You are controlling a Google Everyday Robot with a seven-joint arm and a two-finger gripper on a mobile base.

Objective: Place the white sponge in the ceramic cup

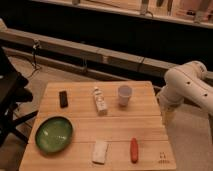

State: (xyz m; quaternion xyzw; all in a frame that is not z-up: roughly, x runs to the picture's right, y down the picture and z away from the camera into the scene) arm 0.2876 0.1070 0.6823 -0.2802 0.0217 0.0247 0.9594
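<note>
The white sponge [100, 151] lies flat near the front edge of the wooden table [80, 124], a little right of the middle. The ceramic cup [124, 95] is pale, stands upright and sits toward the table's back right. My gripper [167, 119] hangs at the end of the white arm [189, 87], just off the table's right edge, level with the table's middle. It is to the right of the cup and well behind and to the right of the sponge. It holds nothing that I can see.
A green bowl [53, 134] sits at the front left. A small white bottle [100, 101] lies in the middle, a black block [63, 98] at the back left, and an orange-red stick-shaped object [134, 149] right of the sponge. A dark chair [10, 95] stands to the left.
</note>
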